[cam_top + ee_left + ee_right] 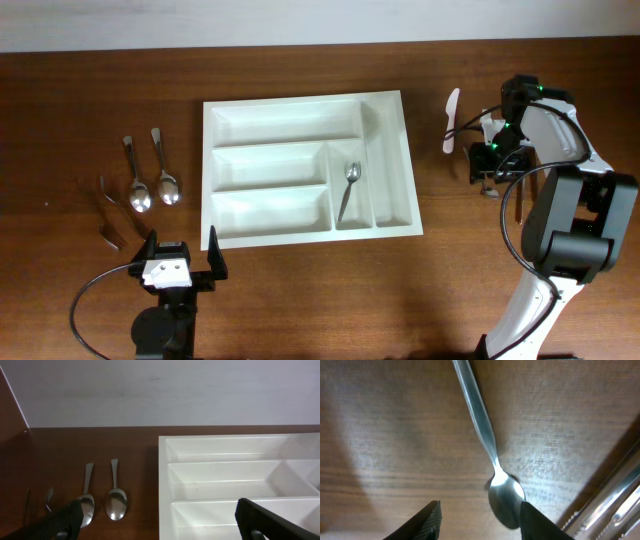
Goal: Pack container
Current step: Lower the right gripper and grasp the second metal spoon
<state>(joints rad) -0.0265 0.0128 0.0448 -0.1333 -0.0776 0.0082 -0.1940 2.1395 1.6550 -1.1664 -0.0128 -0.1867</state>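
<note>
The container, a large white cutlery tray point(408, 165), lies mid-table with one metal spoon point(349, 186) in a narrow vertical compartment. Its left part shows in the left wrist view point(163, 485). My left gripper point(181, 266) is open and empty at the tray's front left corner; its fingers point(160, 527) straddle the tray's edge. My right gripper point(486, 172) is low over the table to the right of the tray. It is open point(480, 520) with a metal spoon point(494, 477) lying on the wood, its bowl just by the right finger, not gripped.
Two metal spoons point(137, 182) point(166, 172) and two forks point(107, 193) lie left of the tray; the spoons also show in the left wrist view point(116, 502). A white plastic utensil point(451, 120) and more metal cutlery point(615, 505) lie near the right gripper.
</note>
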